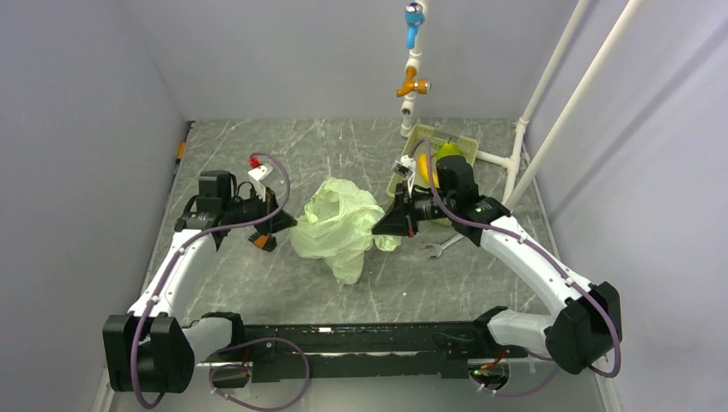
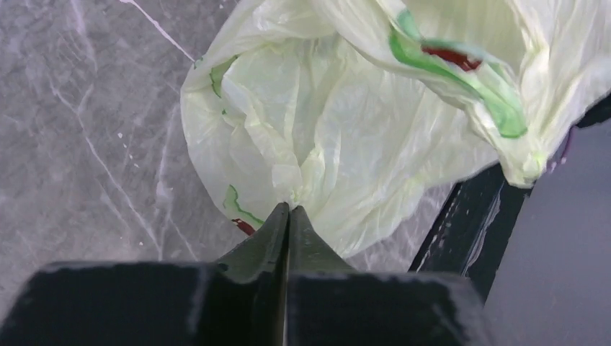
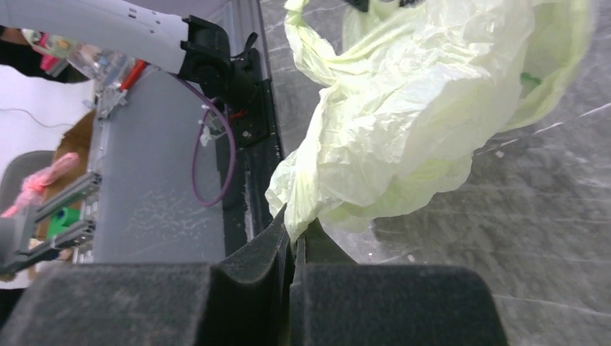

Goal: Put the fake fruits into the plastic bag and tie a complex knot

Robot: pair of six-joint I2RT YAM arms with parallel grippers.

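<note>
Left claw [image 2: 288,216]: pads closed to a thin seam, and as far as I can see nipping a fold at the near rim of the plastic bag [image 2: 339,137].
Right claw [image 3: 294,238]: shut tight on a bunched edge of film on the opposite side.
Bag: crumpled and held up in the air between both claws, with its mouth slack.
Fake fruits [image 1: 438,159]: a yellow one and a lime-green one sit in the pale green tray [image 1: 468,143] behind my right arm, outside the bag.
Step in hand: I judge this to be spreading the mouth open for loading.
Doing it well: I'd draw the claws apart slowly and evenly, lifting a little so the film stands up.
Risk: thin film could slip free or tear if I tug hard.
</note>
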